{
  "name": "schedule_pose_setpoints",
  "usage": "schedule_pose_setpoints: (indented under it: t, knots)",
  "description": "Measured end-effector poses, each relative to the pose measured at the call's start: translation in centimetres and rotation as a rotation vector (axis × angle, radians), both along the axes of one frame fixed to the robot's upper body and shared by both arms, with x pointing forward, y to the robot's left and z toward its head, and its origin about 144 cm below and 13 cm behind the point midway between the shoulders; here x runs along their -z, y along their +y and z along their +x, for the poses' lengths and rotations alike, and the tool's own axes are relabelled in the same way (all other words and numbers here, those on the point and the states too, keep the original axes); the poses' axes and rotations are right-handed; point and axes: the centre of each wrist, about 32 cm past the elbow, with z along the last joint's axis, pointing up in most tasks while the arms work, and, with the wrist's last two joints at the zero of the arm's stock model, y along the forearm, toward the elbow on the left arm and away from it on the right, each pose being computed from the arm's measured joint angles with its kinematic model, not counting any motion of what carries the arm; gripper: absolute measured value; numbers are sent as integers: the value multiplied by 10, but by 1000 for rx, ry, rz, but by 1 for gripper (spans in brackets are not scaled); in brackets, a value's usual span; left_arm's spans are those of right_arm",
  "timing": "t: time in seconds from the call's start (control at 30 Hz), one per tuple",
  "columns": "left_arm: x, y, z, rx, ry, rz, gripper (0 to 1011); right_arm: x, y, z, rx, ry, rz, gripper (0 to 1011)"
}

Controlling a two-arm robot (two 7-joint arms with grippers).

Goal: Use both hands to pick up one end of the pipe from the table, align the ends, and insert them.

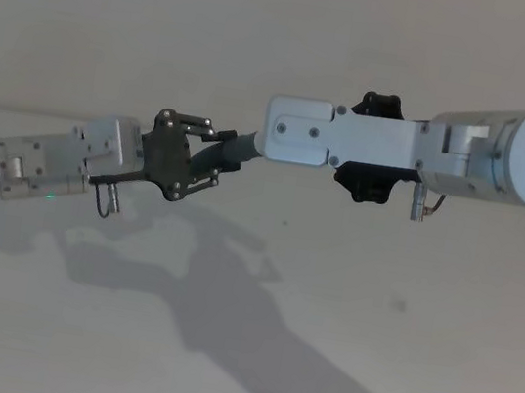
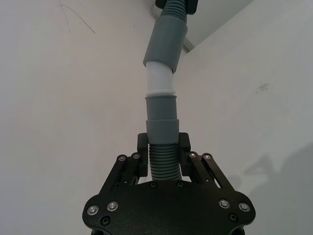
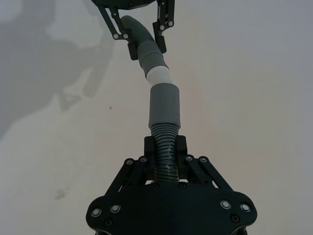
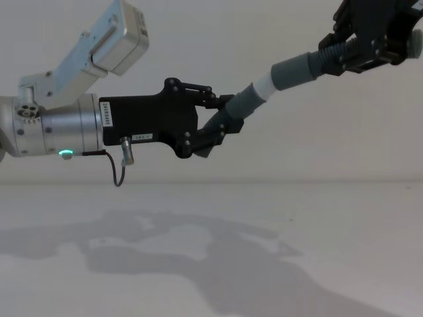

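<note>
Both black angular 2-finger hands are up off the plain white table (image 4: 330, 251). The left hand (image 2: 164, 147) is clamped on the ribbed dark grey tube with the white plug tip (image 2: 159, 78). The right hand (image 3: 165, 149) grips the other ribbed grey tube (image 3: 164, 105), its smooth socket mouth already over that tip.

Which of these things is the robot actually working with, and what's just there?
In use:
- left gripper, clamped on the white-tipped pipe piece
- right gripper, clamped on the ribbed pipe piece
- white tip, partly inside the socket

Just there:
- table, with shadows
- wall
</note>
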Motion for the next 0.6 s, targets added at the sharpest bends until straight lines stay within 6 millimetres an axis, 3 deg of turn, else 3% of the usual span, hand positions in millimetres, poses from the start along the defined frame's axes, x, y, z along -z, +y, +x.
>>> schedule_pose_setpoints:
  t: [0.6]
  knots:
    - [0,0,0,0,0,0,327,0,0,0,1,8,-2,223]
